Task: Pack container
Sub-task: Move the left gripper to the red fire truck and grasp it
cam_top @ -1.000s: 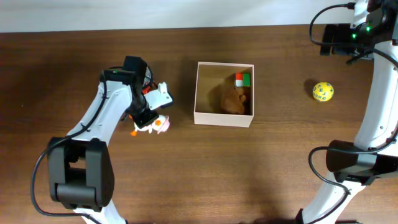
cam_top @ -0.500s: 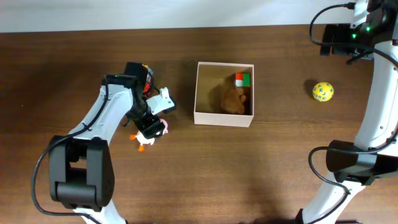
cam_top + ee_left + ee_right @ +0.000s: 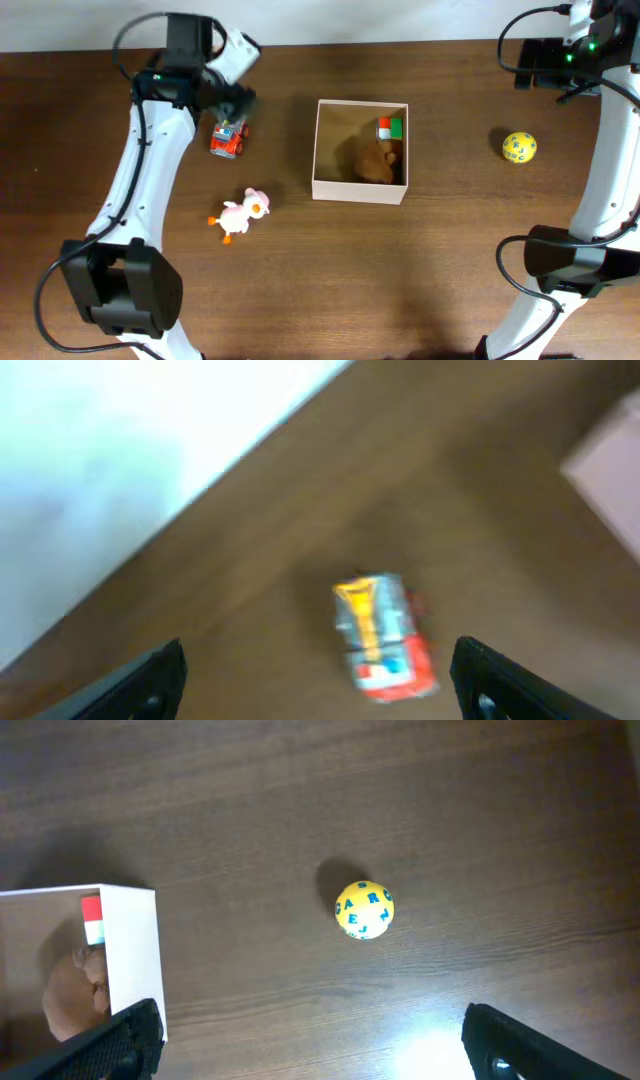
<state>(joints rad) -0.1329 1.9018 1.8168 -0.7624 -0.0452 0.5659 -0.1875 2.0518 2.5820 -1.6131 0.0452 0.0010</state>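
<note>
The container (image 3: 360,189) is a white-walled square box at mid-table, holding a brown plush (image 3: 375,160) and a red, green and white cube (image 3: 389,127). A red toy truck (image 3: 228,139) lies to its left, and a pink-and-white duck toy (image 3: 240,212) lies nearer the front. My left gripper (image 3: 236,98) hovers open just behind the truck. In the blurred left wrist view the truck (image 3: 385,635) lies ahead, between the spread fingers (image 3: 140,680). A yellow ball (image 3: 518,147) sits right of the container. My right gripper (image 3: 535,65) is open, high at the back right.
In the right wrist view the ball (image 3: 365,909) lies on bare wood, with the container's corner (image 3: 130,950) at the left. A white wall runs along the table's back edge (image 3: 300,20). Both arm bases stand at the front corners.
The left gripper opened and let go of the duck, which now lies on the table. The left arm swung back and up to above the truck. The right arm has not moved.
</note>
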